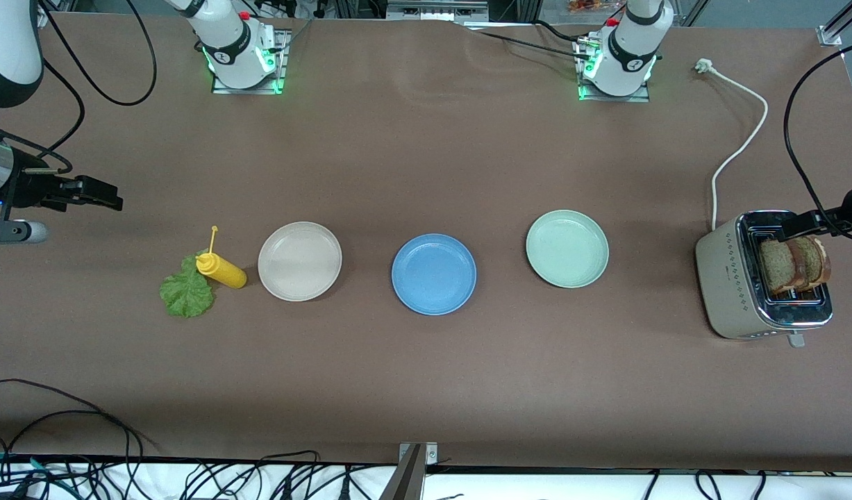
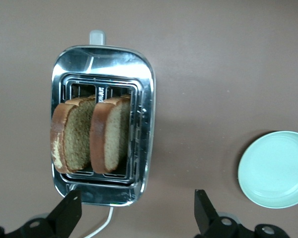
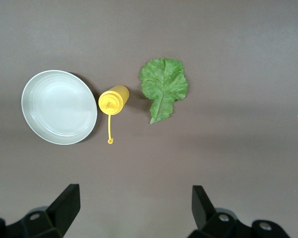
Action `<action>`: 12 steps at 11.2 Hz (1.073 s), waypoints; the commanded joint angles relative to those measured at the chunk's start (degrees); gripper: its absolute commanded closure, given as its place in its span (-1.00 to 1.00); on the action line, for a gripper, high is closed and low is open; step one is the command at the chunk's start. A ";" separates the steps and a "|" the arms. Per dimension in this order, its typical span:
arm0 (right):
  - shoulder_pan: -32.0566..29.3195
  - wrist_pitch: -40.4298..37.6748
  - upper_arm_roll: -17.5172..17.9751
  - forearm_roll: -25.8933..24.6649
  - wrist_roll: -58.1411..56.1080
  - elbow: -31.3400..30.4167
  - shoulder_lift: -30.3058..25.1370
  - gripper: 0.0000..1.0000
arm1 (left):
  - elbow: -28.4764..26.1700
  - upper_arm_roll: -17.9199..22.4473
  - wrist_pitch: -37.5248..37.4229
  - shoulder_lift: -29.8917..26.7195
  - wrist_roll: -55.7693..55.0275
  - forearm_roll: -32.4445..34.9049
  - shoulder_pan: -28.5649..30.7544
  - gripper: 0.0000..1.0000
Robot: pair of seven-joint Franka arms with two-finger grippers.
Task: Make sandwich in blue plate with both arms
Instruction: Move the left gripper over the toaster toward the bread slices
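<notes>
Two bread slices (image 2: pixel 89 134) stand on edge, side by side in the toaster (image 1: pixel 728 285), one per slot, their flat faces parallel and their long edges running along the slots. The left gripper (image 2: pixel 134 213) hangs right over the toaster at its arm's end of the counter (image 1: pixel 426 153), jaws wide apart and holding nothing; the slices sit below and just off the gap between the jaws. The lettuce leaf (image 3: pixel 163 88) lies flat on the counter, its stem end pointing back toward the right gripper (image 3: pixel 134 208), which hovers with jaws wide and holding nothing near its own end of the counter. The mustard bottle (image 3: pixel 113 99) stands just beside the leaf, with the beige plate (image 3: pixel 35 106) next along. The blue plate (image 1: pixel 433 273) sits mid-counter, well apart from both grippers, between the beige plate and the green plate (image 2: pixel 275 168).
</notes>
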 commanded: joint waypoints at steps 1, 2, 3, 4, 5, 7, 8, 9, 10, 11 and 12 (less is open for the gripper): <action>-0.01 -0.22 -0.05 0.87 0.71 0.64 -0.31 -1.00 | 1.94 1.28 2.60 3.84 2.90 -1.06 1.03 -1.00; -0.01 -0.22 -0.05 0.87 0.71 0.64 -0.31 -1.00 | 1.94 1.28 3.66 5.06 2.98 -1.32 1.56 -1.00; -0.01 -0.22 -0.05 0.87 0.71 0.64 -0.31 -1.00 | 1.85 1.28 4.98 5.95 3.33 -1.49 2.17 -1.00; -0.01 -0.22 -0.05 0.87 0.71 0.64 -0.31 -1.00 | 1.85 1.19 5.77 6.74 3.86 -1.58 2.79 -1.00; -0.01 -0.22 -0.05 0.87 0.71 0.64 -0.31 -1.00 | 1.94 1.19 6.74 7.62 4.13 -1.67 2.88 -1.00; -0.01 -0.22 -0.05 0.87 0.71 0.64 -0.31 -1.00 | 1.94 1.28 7.80 8.94 4.22 -1.58 3.15 -1.00; -0.01 -0.22 -0.05 0.87 0.71 0.64 -0.31 -1.00 | 1.85 1.28 8.50 9.47 4.13 -1.50 3.06 -1.00; -0.01 -0.22 -0.05 0.87 0.71 0.64 -0.31 -1.00 | 1.85 1.19 9.12 9.99 4.13 -1.49 3.06 -1.00; -0.01 -0.22 -0.05 0.87 0.71 0.64 -0.31 -1.00 | 1.94 1.28 9.73 10.43 4.13 -1.49 3.06 -1.00; -0.01 -0.22 -0.05 0.87 0.71 0.64 -0.31 -1.00 | 1.94 1.19 9.82 11.05 4.04 -1.49 2.89 -1.00; -0.01 -0.22 -0.05 0.87 0.71 0.64 -0.31 -1.00 | 1.94 1.11 9.82 11.31 3.95 -1.49 2.62 -1.00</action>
